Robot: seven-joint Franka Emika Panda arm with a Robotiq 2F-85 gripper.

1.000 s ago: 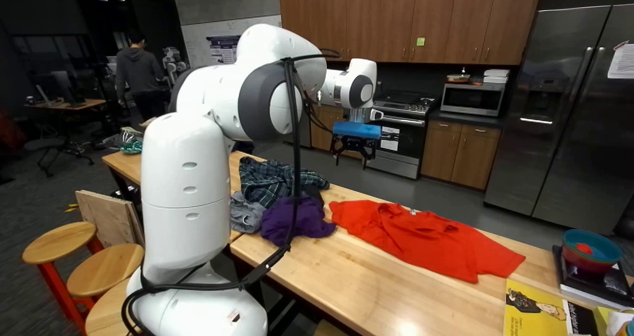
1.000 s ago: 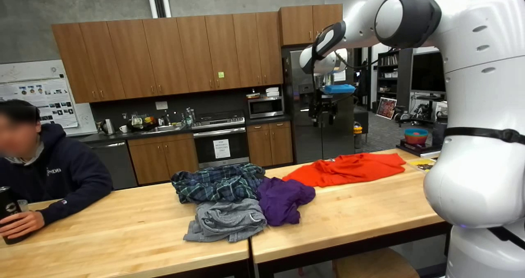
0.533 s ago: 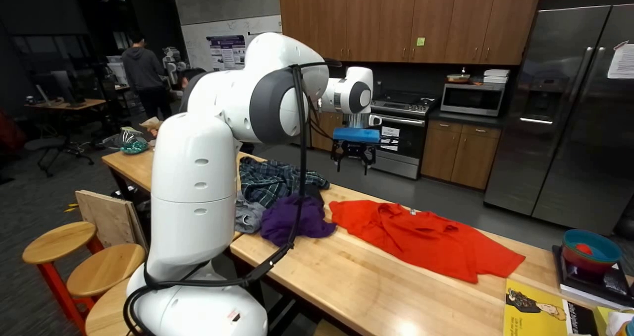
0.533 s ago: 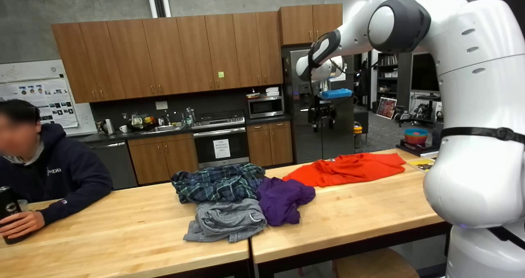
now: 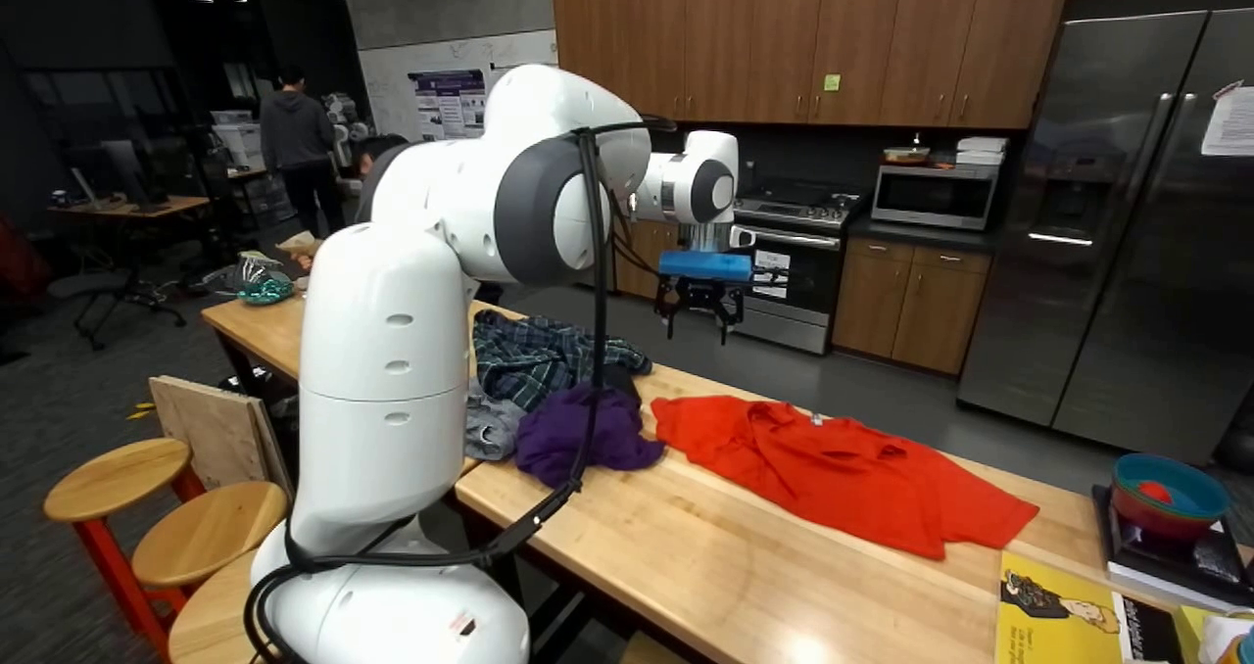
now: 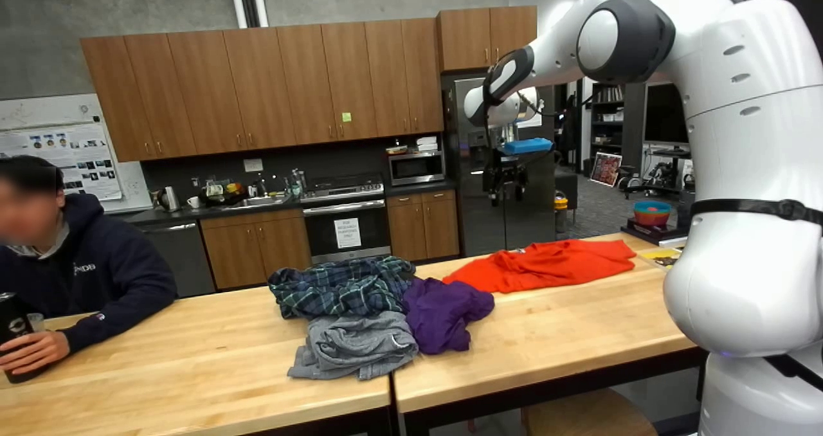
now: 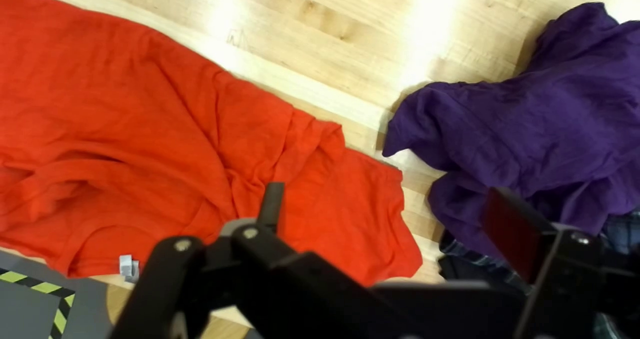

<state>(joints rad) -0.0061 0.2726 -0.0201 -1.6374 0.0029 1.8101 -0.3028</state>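
Down a touch from a second ago, the gripper (image 7: 391,211) hangs with jaws spread wide, seemingly above the red shirt (image 7: 185,144) beside the crumpled purple garment (image 7: 525,129).

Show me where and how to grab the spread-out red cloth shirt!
Probably pinch the red cloth shirt by the wrinkles in its sleeve beside the bunched purple cloth, from above: it lies mostly flat, but those wrinkles look raised. The open black gripper points down.

in an exterior view i see an oven (image 5: 815,274) behind the pincer (image 5: 698,331); to the pincer's right, a microwave (image 5: 936,197), a fridge (image 5: 1117,243) and, lower, bowls (image 5: 1174,522).
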